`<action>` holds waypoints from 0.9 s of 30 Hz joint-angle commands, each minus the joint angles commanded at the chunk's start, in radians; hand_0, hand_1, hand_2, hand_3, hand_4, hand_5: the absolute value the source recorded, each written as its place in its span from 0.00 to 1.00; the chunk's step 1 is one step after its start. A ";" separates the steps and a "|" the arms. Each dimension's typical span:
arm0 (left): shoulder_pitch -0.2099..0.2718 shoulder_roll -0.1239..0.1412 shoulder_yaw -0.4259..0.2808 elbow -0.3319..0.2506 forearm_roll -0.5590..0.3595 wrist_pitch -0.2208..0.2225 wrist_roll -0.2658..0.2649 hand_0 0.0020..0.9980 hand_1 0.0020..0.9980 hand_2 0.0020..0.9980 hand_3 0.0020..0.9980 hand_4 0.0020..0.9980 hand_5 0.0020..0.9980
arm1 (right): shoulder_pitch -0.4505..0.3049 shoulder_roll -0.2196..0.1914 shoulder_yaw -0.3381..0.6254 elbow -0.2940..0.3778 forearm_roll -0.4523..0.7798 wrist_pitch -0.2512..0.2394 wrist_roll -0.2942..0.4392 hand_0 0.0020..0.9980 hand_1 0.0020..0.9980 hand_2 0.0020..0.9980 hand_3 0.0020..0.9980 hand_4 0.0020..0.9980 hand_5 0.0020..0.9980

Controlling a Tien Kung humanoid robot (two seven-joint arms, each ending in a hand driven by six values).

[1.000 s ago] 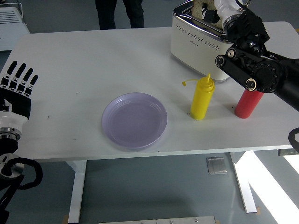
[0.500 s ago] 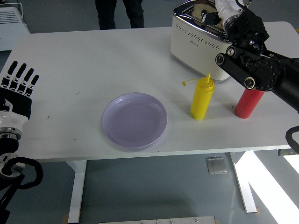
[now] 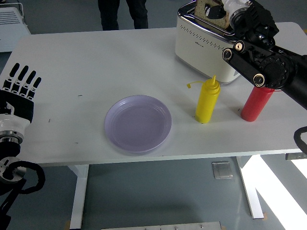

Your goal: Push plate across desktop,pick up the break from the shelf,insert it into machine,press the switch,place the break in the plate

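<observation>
Right hand [image 3: 229, 10] releases bread [image 3: 212, 10] into far-right toaster [image 3: 201, 40]; left hand [image 3: 19, 88] open, idle

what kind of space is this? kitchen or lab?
Likely a lab or test room, not a kitchen: the toaster and squeeze bottles sit on a plain white desk over bare grey floor, with a person standing at the far side.
</observation>
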 joint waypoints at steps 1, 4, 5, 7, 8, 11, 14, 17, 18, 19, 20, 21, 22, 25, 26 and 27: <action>0.000 0.000 -0.001 0.000 -0.001 0.000 0.000 0.80 0.71 0.69 0.67 0.66 1.00 | 0.001 0.000 -0.004 -0.003 0.001 0.002 0.000 0.52 0.72 0.81 0.78 0.64 0.12; 0.000 0.001 -0.002 0.000 -0.003 0.000 0.000 0.80 0.71 0.69 0.67 0.66 1.00 | 0.001 0.000 -0.013 -0.008 0.003 0.007 0.000 0.52 0.72 0.81 0.78 0.64 0.12; 0.000 0.001 -0.004 0.000 -0.005 0.000 0.000 0.80 0.71 0.69 0.67 0.66 1.00 | 0.001 0.001 -0.020 -0.011 0.004 0.011 0.000 0.53 0.72 0.81 0.78 0.65 0.12; 0.000 0.002 -0.004 0.001 -0.008 -0.001 0.000 0.80 0.71 0.69 0.67 0.66 1.00 | 0.000 0.001 -0.025 -0.013 0.002 0.016 0.001 0.53 0.72 0.81 0.78 0.65 0.12; 0.001 0.002 -0.005 0.002 -0.009 -0.001 0.000 0.80 0.71 0.69 0.67 0.66 1.00 | -0.001 0.001 -0.026 -0.014 0.001 0.018 0.001 0.53 0.72 0.81 0.78 0.65 0.12; 0.001 0.001 -0.004 0.004 -0.012 -0.001 0.001 0.80 0.71 0.69 0.67 0.66 1.00 | -0.002 -0.001 -0.021 -0.011 -0.003 0.023 0.002 0.53 0.73 0.83 0.80 0.67 0.12; 0.002 0.000 -0.003 0.006 -0.014 -0.001 0.001 0.80 0.71 0.69 0.67 0.66 1.00 | -0.005 -0.008 -0.001 0.001 -0.010 0.028 0.004 0.53 0.73 0.83 0.80 0.67 0.12; 0.006 -0.002 -0.004 0.006 -0.015 -0.001 0.001 0.80 0.71 0.69 0.67 0.66 1.00 | -0.016 -0.029 0.045 0.036 -0.034 0.034 0.004 0.53 0.73 0.83 0.79 0.70 0.16; 0.007 -0.002 -0.005 0.006 -0.015 0.000 0.001 0.80 0.71 0.69 0.67 0.66 1.00 | -0.020 -0.036 0.060 0.048 -0.042 0.036 0.003 0.53 0.73 0.83 0.79 0.70 0.16; 0.008 -0.003 -0.005 0.006 -0.015 0.000 0.001 0.80 0.71 0.69 0.67 0.66 1.00 | -0.026 -0.050 0.078 0.065 -0.057 0.039 0.001 0.53 0.73 0.83 0.79 0.70 0.16; 0.011 -0.004 -0.008 0.005 -0.015 0.000 0.000 0.80 0.71 0.69 0.67 0.66 1.00 | -0.038 -0.072 0.104 0.092 -0.081 0.050 -0.005 0.53 0.73 0.83 0.79 0.70 0.16; 0.013 -0.004 -0.010 0.005 -0.015 0.000 0.000 0.80 0.71 0.69 0.67 0.66 1.00 | -0.048 -0.093 0.128 0.118 -0.104 0.059 -0.009 0.53 0.73 0.83 0.79 0.70 0.16; 0.014 -0.005 -0.011 0.005 -0.015 0.000 0.000 0.80 0.71 0.69 0.67 0.66 1.00 | -0.056 -0.108 0.148 0.139 -0.123 0.066 -0.012 0.53 0.73 0.83 0.79 0.70 0.16; 0.023 -0.006 -0.022 0.001 -0.014 0.001 -0.001 0.80 0.71 0.68 0.67 0.66 1.00 | -0.108 -0.176 0.225 0.225 -0.196 0.117 -0.032 0.51 0.69 0.80 0.77 0.67 0.18; 0.026 -0.006 -0.026 0.000 -0.014 0.001 -0.002 0.80 0.71 0.68 0.67 0.66 1.00 | -0.125 -0.200 0.253 0.257 -0.220 0.135 -0.039 0.51 0.69 0.80 0.77 0.67 0.18; 0.029 -0.006 -0.030 -0.001 -0.013 0.001 -0.002 0.80 0.71 0.68 0.67 0.66 1.00 | -0.147 -0.227 0.282 0.292 -0.243 0.158 -0.048 0.51 0.69 0.80 0.77 0.67 0.18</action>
